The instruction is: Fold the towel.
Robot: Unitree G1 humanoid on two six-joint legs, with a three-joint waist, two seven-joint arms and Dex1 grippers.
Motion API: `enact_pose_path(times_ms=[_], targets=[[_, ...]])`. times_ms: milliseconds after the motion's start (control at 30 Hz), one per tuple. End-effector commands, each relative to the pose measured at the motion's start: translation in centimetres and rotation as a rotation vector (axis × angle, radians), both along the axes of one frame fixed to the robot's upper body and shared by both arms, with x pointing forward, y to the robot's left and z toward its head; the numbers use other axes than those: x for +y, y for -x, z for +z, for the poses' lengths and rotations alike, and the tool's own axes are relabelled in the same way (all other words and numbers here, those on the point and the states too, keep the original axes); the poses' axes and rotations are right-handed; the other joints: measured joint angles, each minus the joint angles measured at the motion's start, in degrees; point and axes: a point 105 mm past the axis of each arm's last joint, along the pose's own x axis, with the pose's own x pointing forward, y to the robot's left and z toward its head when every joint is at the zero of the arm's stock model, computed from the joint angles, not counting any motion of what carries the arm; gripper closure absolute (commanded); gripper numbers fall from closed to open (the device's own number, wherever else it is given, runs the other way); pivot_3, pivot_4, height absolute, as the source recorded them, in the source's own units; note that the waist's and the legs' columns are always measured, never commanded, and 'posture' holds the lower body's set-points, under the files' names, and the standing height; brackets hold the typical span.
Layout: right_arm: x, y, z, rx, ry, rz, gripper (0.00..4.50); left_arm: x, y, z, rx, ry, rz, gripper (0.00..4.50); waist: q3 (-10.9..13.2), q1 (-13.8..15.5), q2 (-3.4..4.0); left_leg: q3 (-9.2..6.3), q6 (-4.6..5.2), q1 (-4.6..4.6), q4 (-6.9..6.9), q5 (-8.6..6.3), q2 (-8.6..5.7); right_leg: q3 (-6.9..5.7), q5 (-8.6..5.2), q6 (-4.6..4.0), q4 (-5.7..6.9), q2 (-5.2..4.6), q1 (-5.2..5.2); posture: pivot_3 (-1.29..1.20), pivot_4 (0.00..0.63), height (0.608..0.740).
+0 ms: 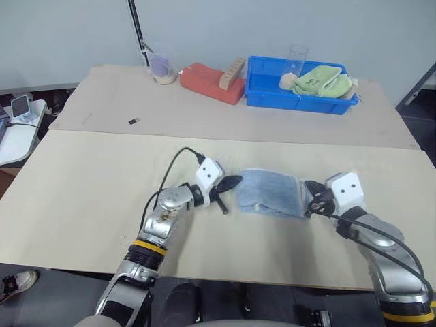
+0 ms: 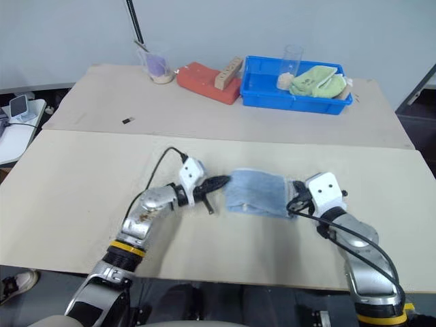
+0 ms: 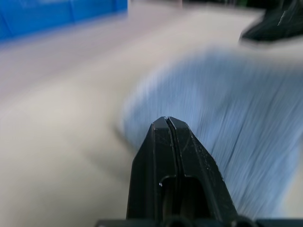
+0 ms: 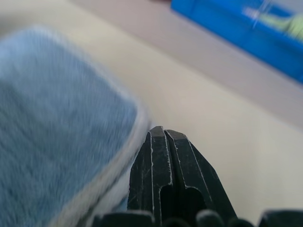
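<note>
A pale grey-blue wall (image 1: pixel 286 27) is filling the top of the frame. Two beige board-topped tables (image 1: pixel 82 197) are sitting one behind the other, dark floor (image 1: pixel 415 119) showing at right.

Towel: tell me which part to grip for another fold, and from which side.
Judging from its pose, grip the towel at a short end, coming in level from the side. It lies flat and already folded on the table, its short ends facing the left gripper and right gripper. Both are shut and empty, so they must open first.
</note>
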Motion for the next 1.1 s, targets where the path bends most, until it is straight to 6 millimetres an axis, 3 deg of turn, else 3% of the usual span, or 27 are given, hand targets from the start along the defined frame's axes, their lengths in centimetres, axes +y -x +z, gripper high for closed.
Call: enact_pose_path(times_ms=[33, 133, 233, 400, 600, 733, 800, 867, 933, 1033, 1100], targets=[[2.0, -0.9, 1.4, -0.062, -0.023, 0.045, 4.47, -2.5, 0.4, 2.4, -0.038, 0.062, -0.047, 4.5, 0.0, 0.1, 0.0, 0.0, 0.0, 0.01, 0.01, 0.0, -0.02, 0.0, 0.01, 0.0, -0.01, 0.0, 0.02, 0.0, 0.15, 0.717], [3.6, -1.9, 0.6, -0.053, -0.034, 0.068, 4.47, -4.3, 0.5, 0.4, 0.008, 0.019, -0.067, 4.5, 0.0, 0.2, 0.04, -0.02, 0.0, 0.05, 0.01, 0.0, -0.28, 0.01, 0.01, 0.03, -0.04, -0.01, 0.1, 0.0, 0.15, 0.717], [4.1, -2.3, -0.9, -0.02, -0.024, 0.072, 4.47, -4.9, 0.7, -2.2, 0.051, -0.035, -0.077, 4.5, 0.0, 0.1, 0.05, -0.07, 0.01, 0.02, -0.02, 0.0, -0.35, 0.01, -0.01, 0.05, -0.06, -0.02, 0.06, 0.0, 0.15, 0.717], [2.2, -1.7, -3.2, 0.037, 0.007, 0.003, 4.47, -3.6, 1.1, -6.0, 0.122, -0.102, -0.042, 4.5, 0.0, 0.0, 0.06, -0.08, 0.02, -0.04, -0.04, 0.0, -0.34, 0.02, -0.01, 0.05, -0.04, -0.05, -0.04, 0.0, 0.15, 0.717], [0.4, -0.8, -2.7, 0.029, -0.047, -0.048, 4.47, -1.4, 1.0, -8.3, 0.184, -0.128, 0.034, 4.5, -0.1, 0.2, 0.1, -0.15, 0.04, 0.02, -0.01, 0.0, -0.26, 0.02, -0.01, 0.06, -0.04, -0.12, 0.1, 0.0, 0.15, 0.717], [0.1, -0.5, -1.5, 0.01, -0.107, -0.019, 4.47, -1.3, 0.7, -7.0, 0.174, -0.055, 0.033, 4.5, -0.1, 0.1, 0.13, -0.15, 0.04, 0.04, -0.01, 0.01, -0.26, 0.04, -0.01, 0.06, -0.01, -0.08, 0.09, 0.0, 0.15, 0.717], [0.5, -0.2, -0.2, -0.011, -0.147, 0.031, 4.47, -1.9, 1.6, -4.4, 0.147, 0.057, -0.052, 4.5, -0.1, -0.1, 0.13, -0.15, 0.04, 0.02, -0.01, 0.01, -0.23, 0.04, -0.01, 0.05, 0.02, -0.05, 0.06, 0.0, 0.15, 0.717], [0.5, 0.3, 1.3, -0.031, -0.183, 0.064, 4.47, -1.2, 2.3, -1.9, 0.09, 0.115, -0.096, 4.5, -0.1, -0.2, 0.13, -0.15, 0.04, -0.01, -0.02, 0.01, -0.14, 0.04, -0.01, 0.05, 0.02, -0.01, 0.0, 0.0, 0.15, 0.717], [0.1, 0.6, 2.4, -0.035, -0.195, 0.086, 3.89, 0.2, 2.6, -0.6, 0.05, 0.099, -0.104, 4.5, -0.1, -0.2, 0.14, -0.15, 0.03, -0.05, -0.02, 0.01, -0.08, 0.04, -0.01, 0.05, 0.01, 0.0, -0.02, 0.0, 0.15, 0.717], [-0.3, 0.9, 3.4, -0.012, -0.184, 0.128, 2.9, 2.5, 3.6, 0.4, 0.013, 0.029, -0.154, 3.66, -0.1, -0.5, 0.17, -0.14, 0.03, 0.01, -0.03, 0.01, -0.06, 0.04, -0.01, 0.04, 0.01, 0.0, 0.02, 0.0, 0.15, 0.717], [-0.6, 0.9, 3.6, 0.007, -0.176, 0.141, 2.23, 3.5, 4.4, 0.9, -0.009, -0.022, -0.2, 2.76, -0.1, -0.6, 0.17, -0.12, 0.03, 0.02, -0.03, 0.01, -0.03, 0.04, -0.02, 0.03, 0.01, 0.03, 0.02, 0.0, 0.15, 0.717]])
